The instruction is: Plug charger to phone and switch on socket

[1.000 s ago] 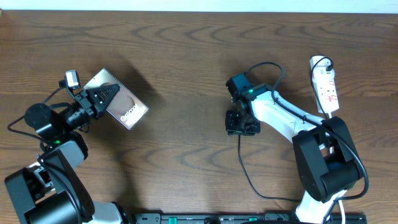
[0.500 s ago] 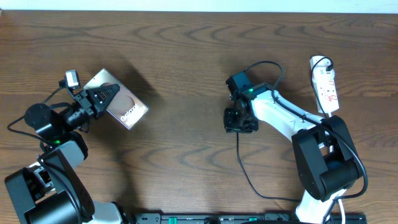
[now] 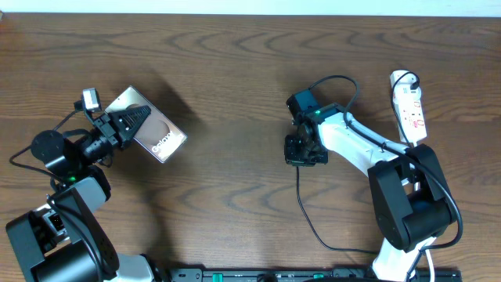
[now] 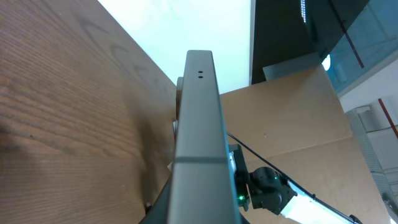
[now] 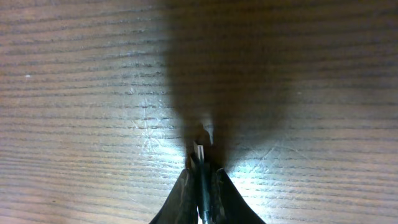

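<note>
The phone [image 3: 159,135], a light pinkish slab with white "Galaxy" lettering, is held tilted up off the table, and my left gripper [image 3: 130,124] is shut on its left end. In the left wrist view the phone [image 4: 199,118] shows edge-on as a grey bar running up from my left gripper [image 4: 199,214]. My right gripper [image 3: 304,154] points down at mid-table and is shut on the charger plug [image 5: 201,163], whose metal tip juts out just above the wood. The black charger cable [image 3: 307,215] trails toward the front edge. The white socket [image 3: 412,108] lies at the far right.
Another loop of black cable [image 3: 337,81] curves behind the right arm toward the socket. The right arm's white link [image 3: 352,145] lies between the gripper and the socket. Bare wooden table [image 3: 235,94] separates the two grippers.
The right gripper's fingers have closed onto the charger plug, and the gripper has shifted very slightly. The left gripper and the phone have not moved.
</note>
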